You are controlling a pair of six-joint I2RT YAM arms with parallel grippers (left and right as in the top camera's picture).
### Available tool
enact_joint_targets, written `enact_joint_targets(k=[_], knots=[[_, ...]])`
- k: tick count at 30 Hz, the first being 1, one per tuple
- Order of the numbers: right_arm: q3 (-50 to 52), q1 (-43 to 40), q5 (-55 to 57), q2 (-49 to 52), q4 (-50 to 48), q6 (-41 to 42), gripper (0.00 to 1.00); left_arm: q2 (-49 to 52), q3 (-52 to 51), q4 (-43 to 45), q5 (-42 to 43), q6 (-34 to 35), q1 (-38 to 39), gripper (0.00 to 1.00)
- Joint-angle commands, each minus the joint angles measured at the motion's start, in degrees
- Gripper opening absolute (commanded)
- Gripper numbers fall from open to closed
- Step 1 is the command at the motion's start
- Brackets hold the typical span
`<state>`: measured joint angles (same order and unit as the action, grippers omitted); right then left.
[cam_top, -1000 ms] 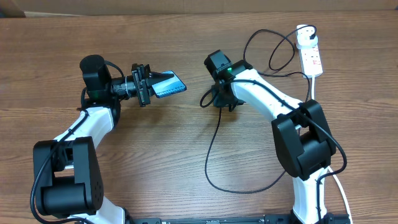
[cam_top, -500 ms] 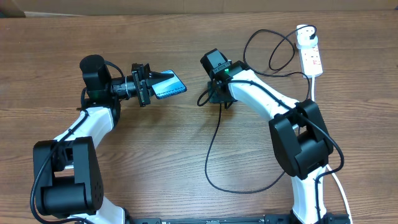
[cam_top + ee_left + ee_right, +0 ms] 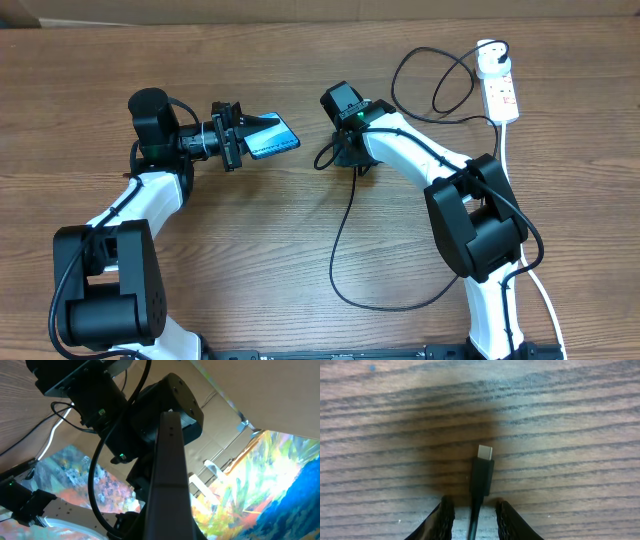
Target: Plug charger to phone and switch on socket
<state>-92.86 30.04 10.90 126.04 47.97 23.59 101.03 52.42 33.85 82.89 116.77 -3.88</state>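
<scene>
Overhead and wrist views. The left gripper (image 3: 232, 138) is clamped on one end of the phone (image 3: 274, 136), whose long axis runs across the table (image 3: 300, 260) with its free end toward the right arm. The right gripper (image 3: 337, 157), near that free end, is closing around the charger (image 3: 481, 474) just behind its connector. The metal tip projects ahead of the fingers (image 3: 443, 516). Tip and phone are not yet in line, and the port cannot be made out. The socket (image 3: 501, 88) lies well apart, nearer the right arm.
</scene>
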Motion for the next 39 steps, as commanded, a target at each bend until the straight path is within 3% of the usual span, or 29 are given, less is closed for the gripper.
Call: enact_joint_targets(k=[1, 11, 17, 26, 39], knots=[[-1.01, 0.26, 0.61, 2.03, -0.59, 0.66, 0.29, -1.16, 1.33, 0.24, 0.5, -1.49, -0.39, 0.04], [-0.07, 0.2, -0.46, 2.16, -0.98, 0.63, 0.23, -1.16, 1.33, 0.24, 0.57, -1.49, -0.39, 0.04], [0.83, -0.55, -0.61, 2.16, 0.52, 0.63, 0.04, -1.18, 1.33, 0.24, 0.81, -1.49, -0.39, 0.05], [-2.82, -5.18, -8.39, -0.85, 8.48, -0.22, 0.04, -1.16, 1.33, 0.26, 0.68, -2.19, -0.39, 0.04], [-5.49, -8.26, -34.53, -18.23, 18.99, -9.4, 0.04, -1.16, 1.33, 0.26, 0.7, -6.27, -0.39, 0.04]])
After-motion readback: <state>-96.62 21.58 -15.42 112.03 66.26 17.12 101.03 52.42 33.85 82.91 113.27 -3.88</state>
